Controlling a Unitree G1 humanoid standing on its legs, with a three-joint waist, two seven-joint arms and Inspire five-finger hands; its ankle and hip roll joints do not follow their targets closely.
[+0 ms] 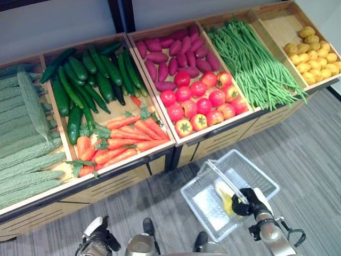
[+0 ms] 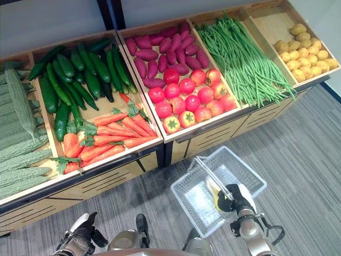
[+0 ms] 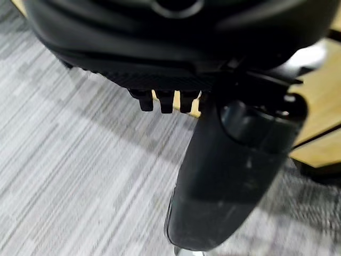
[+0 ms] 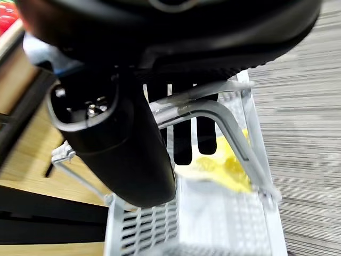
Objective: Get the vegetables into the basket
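Right hand (image 1: 246, 205) is curled round the grey handle (image 4: 213, 112) of the white plastic mesh basket (image 1: 200, 205), carrying it over the grey striped carpet (image 1: 298, 154), just in front of the wooden display stand (image 1: 224, 140). Basket's far corner sits close to the stand's front edge, near the join between the tomato bin and the bean bin. A yellow item (image 2: 216, 198) lies inside the basket; can't tell what it is.

Left hand (image 3: 160, 96) hangs low at the lower left, above bare carpet, fingers spread open with nothing in them.

Vegetables are in the stand's bins, left to right:
- pale green ridged gourds (image 1: 26, 144)
- dark green cucumbers (image 1: 88, 80) at the back edge, orange carrots (image 1: 120, 141) at the front edge of the same bin
- purple sweet potatoes (image 1: 173, 56) at the back, red tomatoes (image 1: 202, 101) at the front
- long green beans (image 1: 250, 58), tips overhanging the front edge
- yellow potatoes (image 1: 314, 56) in the right corner bin

Open carpet to the basket's right and along the stand's front.
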